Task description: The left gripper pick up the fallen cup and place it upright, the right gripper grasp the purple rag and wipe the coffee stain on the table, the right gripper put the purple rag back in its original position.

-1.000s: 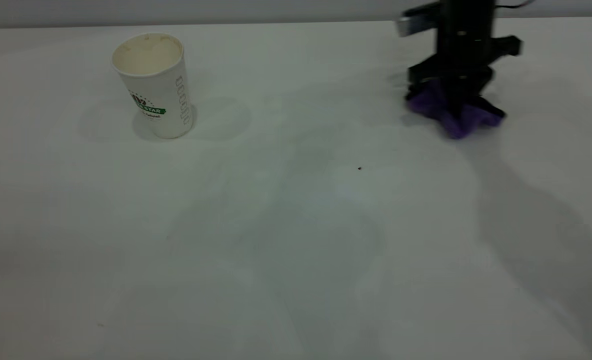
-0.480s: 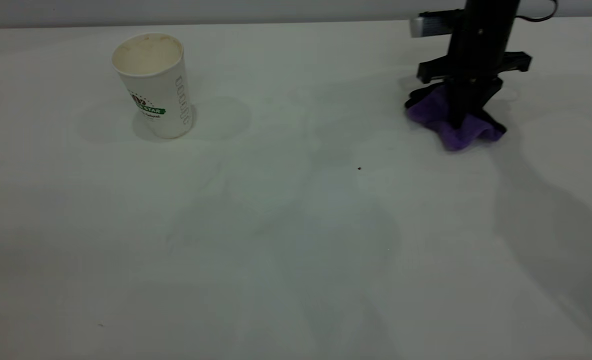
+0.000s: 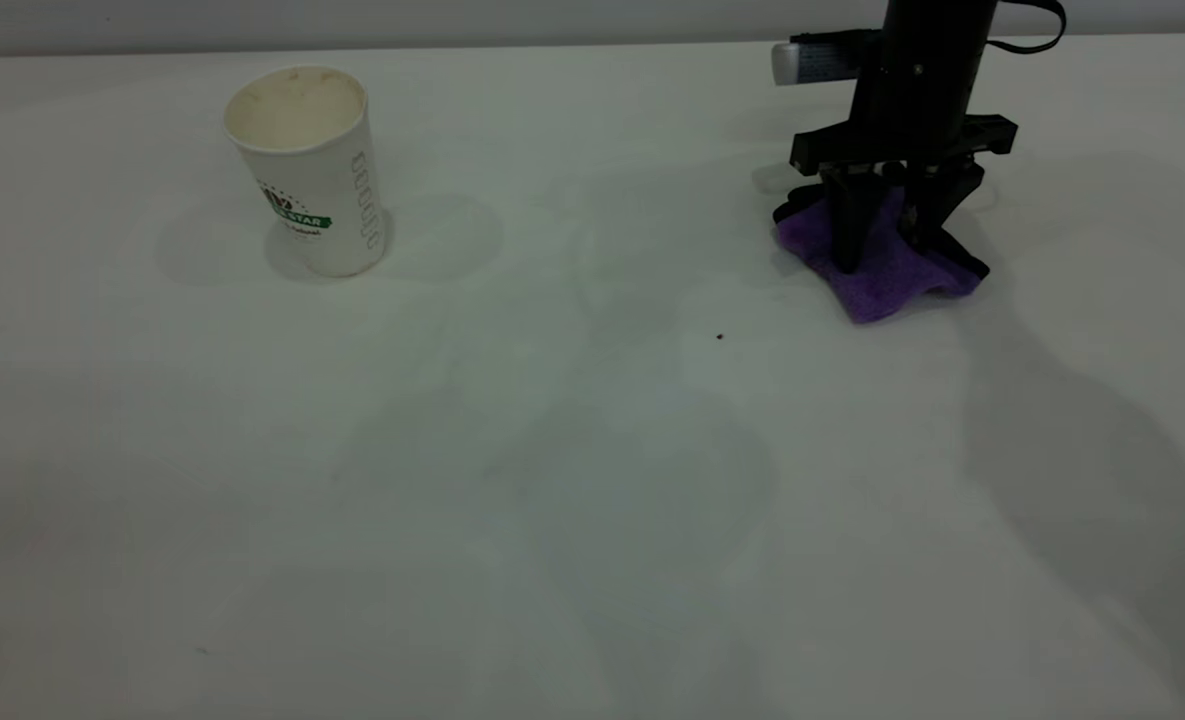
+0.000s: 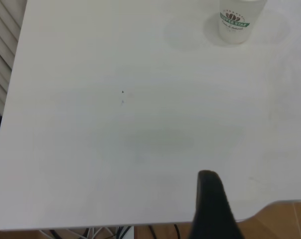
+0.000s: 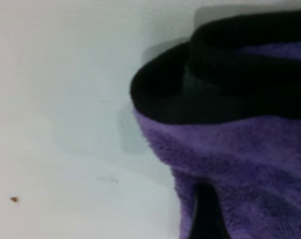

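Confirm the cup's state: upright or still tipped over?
Upright. The cup stands on its base on the table, open mouth facing up.

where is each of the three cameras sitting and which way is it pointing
Exterior view: outside the rig, looking down across the table at the upright cup and the right gripper, fingers spread, standing on the purple rag.
Left wrist view: high over the table's near edge, facing the distant cup; one black finger of the left gripper shows.
Right wrist view: close above the purple rag; a dark fingertip shows.
Shared: exterior and left wrist views share the cup; exterior and right wrist share the rag.
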Tool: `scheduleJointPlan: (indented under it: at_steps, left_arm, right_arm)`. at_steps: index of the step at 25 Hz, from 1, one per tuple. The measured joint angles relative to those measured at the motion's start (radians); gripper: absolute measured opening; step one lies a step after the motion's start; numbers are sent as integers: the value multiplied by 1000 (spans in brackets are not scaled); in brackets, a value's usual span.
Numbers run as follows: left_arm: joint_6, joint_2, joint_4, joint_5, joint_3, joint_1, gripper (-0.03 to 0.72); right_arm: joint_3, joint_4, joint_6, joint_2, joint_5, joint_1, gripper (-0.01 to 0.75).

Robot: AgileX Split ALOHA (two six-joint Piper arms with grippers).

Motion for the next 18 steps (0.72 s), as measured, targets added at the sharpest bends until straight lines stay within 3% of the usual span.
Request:
scheduleJointPlan:
  at_steps: [4, 14, 18]
  left_arm:
    - [0, 0, 0, 0, 0, 0, 526]
    - [0, 0, 0, 0, 0, 0, 526]
    - [0, 0, 0, 0, 0, 0, 526]
  right_arm:
    - [10, 14, 11, -84, -3, 1, 589]
    - [10, 63, 34, -527, 7, 19, 544]
    - [96, 65, 60, -725, 10, 56, 541]
